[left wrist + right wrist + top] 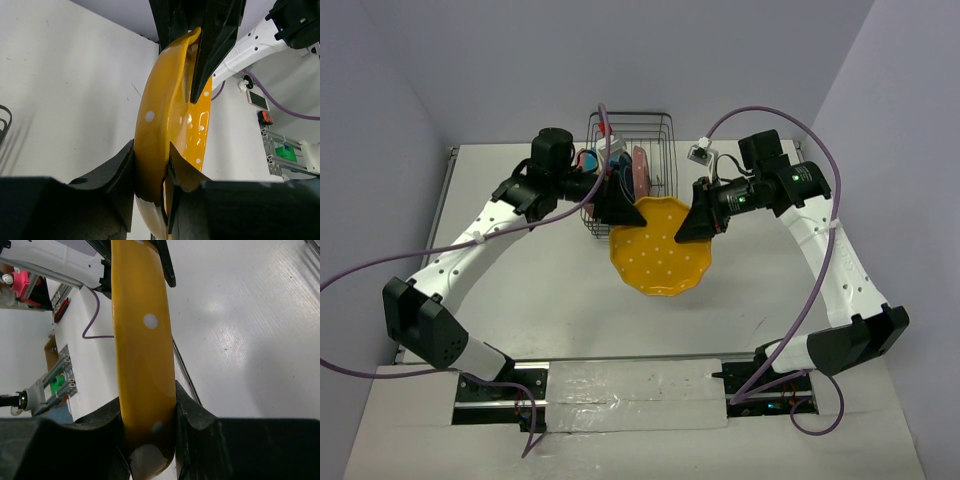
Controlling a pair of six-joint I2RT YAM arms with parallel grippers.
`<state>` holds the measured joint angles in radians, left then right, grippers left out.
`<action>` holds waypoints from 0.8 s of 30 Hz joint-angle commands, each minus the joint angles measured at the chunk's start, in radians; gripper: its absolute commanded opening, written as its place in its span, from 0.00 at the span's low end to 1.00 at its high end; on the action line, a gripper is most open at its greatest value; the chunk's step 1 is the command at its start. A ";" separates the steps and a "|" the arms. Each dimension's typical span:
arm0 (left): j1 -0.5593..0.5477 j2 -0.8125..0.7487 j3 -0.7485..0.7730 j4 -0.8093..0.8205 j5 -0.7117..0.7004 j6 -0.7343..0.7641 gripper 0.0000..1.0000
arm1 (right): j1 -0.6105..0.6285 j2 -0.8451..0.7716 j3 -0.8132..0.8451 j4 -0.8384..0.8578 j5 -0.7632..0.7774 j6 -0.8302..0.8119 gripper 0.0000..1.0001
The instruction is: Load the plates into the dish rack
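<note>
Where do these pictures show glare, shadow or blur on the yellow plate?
Top external: sharp, the orange-yellow plate evenly lit, faint shadow beneath it. Left wrist: small glare patches on its inner face; near fingers dark, soft. Right wrist: table glares; plate's lowest rim blurred.

White left arm (470, 250), white right arm (835, 265), black joints. Purple cables (762, 108) loop off both; a green light (747, 197) glows behind the right claw (683, 235).
</note>
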<state>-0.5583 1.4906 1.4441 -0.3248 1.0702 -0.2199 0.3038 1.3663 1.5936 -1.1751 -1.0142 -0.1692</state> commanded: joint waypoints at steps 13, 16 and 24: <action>0.199 -0.130 0.065 0.019 -0.262 -0.067 0.99 | 0.006 -0.062 0.126 0.189 0.348 0.235 0.00; 0.274 -0.183 0.068 0.044 -0.385 -0.120 0.99 | 0.006 -0.072 0.155 0.288 0.565 0.327 0.00; 0.294 -0.341 0.010 0.053 -0.650 -0.050 0.99 | 0.026 0.034 0.348 0.376 1.072 0.493 0.00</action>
<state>-0.2630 1.2213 1.4746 -0.3325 0.5499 -0.2878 0.3119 1.3849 1.8210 -0.9974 -0.1917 0.2260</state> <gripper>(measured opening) 0.993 0.345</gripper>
